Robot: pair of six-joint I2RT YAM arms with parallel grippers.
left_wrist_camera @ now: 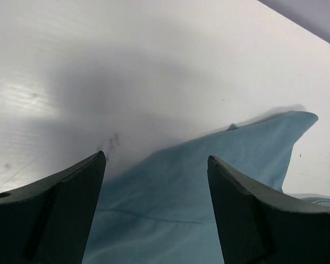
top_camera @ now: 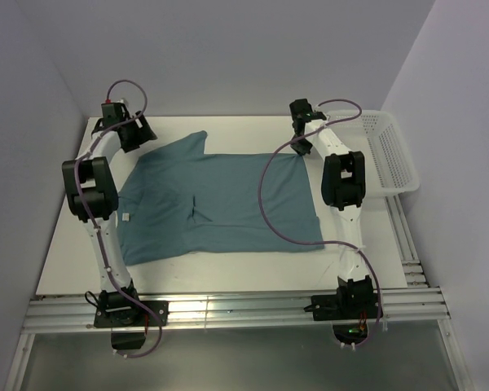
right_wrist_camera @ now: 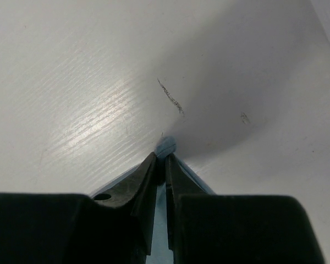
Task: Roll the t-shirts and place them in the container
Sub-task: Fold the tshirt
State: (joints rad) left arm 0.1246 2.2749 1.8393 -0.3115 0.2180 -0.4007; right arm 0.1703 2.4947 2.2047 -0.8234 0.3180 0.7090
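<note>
The teal-blue t-shirt (top_camera: 220, 204) lies spread flat on the white table (top_camera: 228, 130), one sleeve pointing toward the far edge. My left gripper (top_camera: 135, 138) hovers at the shirt's far left part. In the left wrist view this gripper (left_wrist_camera: 157, 159) is open, its jaws wide apart over the t-shirt (left_wrist_camera: 209, 181) without pinching it. My right gripper (top_camera: 300, 147) is at the shirt's far right corner. Seen from the right wrist, that gripper (right_wrist_camera: 165, 157) is shut on a small bunch of the t-shirt (right_wrist_camera: 166, 146), which pokes out past the tips.
A white mesh basket (top_camera: 391, 155) stands along the table's right edge, just beyond the right arm. Walls close in on the left, back and right. A purple cable loops over the shirt from the right arm.
</note>
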